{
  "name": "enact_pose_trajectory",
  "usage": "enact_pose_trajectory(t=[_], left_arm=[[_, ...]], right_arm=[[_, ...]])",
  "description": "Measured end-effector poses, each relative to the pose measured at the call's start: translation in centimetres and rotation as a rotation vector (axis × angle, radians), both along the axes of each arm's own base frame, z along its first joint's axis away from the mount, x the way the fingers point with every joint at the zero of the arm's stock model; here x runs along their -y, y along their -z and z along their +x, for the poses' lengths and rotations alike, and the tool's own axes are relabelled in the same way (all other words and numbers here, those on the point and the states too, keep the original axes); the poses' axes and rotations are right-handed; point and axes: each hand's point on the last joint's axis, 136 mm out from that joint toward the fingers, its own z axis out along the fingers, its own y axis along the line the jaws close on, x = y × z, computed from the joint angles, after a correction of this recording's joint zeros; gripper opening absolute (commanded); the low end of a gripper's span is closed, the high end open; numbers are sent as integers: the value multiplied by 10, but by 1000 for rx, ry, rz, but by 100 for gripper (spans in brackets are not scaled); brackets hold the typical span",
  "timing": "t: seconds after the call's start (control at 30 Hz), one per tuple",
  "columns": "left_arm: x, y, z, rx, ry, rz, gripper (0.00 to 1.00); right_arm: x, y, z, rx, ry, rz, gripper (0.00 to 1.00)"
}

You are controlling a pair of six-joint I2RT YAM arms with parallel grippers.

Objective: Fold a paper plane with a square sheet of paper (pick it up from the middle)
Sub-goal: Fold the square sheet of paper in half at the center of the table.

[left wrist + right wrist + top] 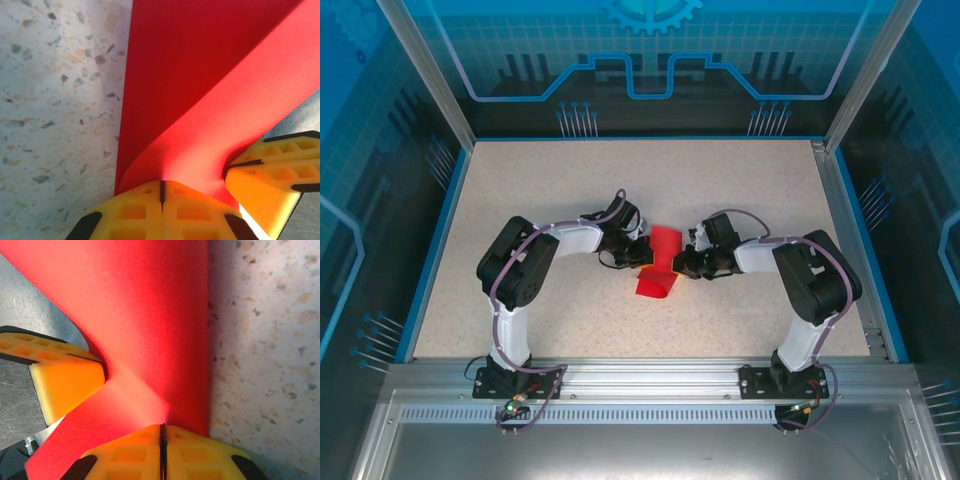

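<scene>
Red paper curled, left hand, right hand pinching opposite sides

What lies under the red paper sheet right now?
Speckled table shows beside the square sheet of paper, pinched by the left gripper and right gripper. The patch directly beneath the sheet is covered.

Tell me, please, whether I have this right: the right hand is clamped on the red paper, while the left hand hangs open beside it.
No: the left hand is shut on the red paper too, as the left wrist view shows. The right hand is clamped on it, as you say.
</scene>
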Motion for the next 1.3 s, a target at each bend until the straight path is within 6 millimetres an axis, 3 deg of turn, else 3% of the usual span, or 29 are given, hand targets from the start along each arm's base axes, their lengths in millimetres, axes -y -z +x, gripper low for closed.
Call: enact_pose_trajectory(t=[0.2,0.43,0.53,0.67,1.0,1.3], left_arm=[[0,0,0,1,-1,0,0],[0,0,0,1,0,0,0],[0,0,0,1,-1,0,0],[0,0,0,1,0,0,0],[0,0,1,3,0,-1,0],[0,0,0,3,0,-1,0]], right_arm=[[0,-4,-2,13,-8,10,9],[-11,-28,-2,80,-33,56,9],[-11,-23,-7,76,-33,63,9],[-6,-1,-19,25,-29,45,8],[-6,-4,-22,30,-35,32,9],[-15,-18,-31,58,-65,27,9]])
